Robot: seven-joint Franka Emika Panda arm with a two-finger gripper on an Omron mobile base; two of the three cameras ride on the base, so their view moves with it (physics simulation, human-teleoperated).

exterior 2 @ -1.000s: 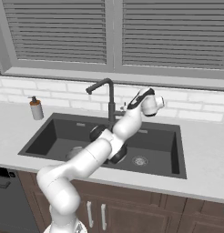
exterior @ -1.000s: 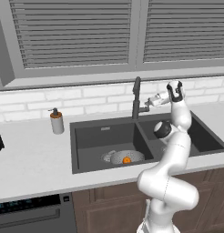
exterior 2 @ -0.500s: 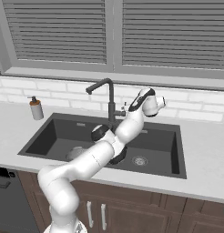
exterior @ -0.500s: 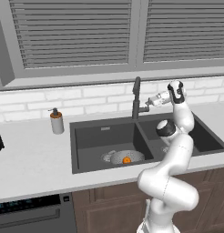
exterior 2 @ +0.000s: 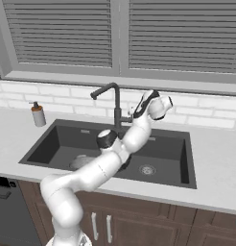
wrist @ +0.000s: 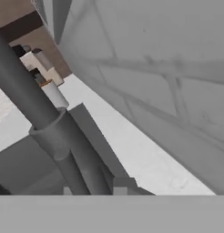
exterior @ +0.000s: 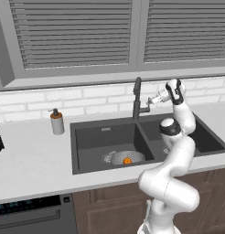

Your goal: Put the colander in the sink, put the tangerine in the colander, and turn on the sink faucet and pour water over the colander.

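Left base view gives the widest read: the sink (exterior: 146,137) is set in the counter (exterior: 32,160) under the window, and the colander (exterior: 125,158) already sits in its left basin with the tangerine (exterior: 127,161) inside it — so, as I judge it, only the water is left. The faucet (exterior: 137,98) rises at the divider between the basins, and its spout, seen in the right base view, reaches out over the left basin. The gripper (exterior: 151,101) is at the faucet's small side lever (exterior: 145,109), just beside or touching it; the hand view shows the dark faucet column very close, with the soap bottle (wrist: 41,68) behind. The fingers look clearly apart, but whether they pinch the lever or only press against it I cannot tell. The risk from here is a slip — so small a lever could slide off the fingertips if the push is off-line, leaving the water off. The stream could also miss the colander if the spout gets nudged sideways.
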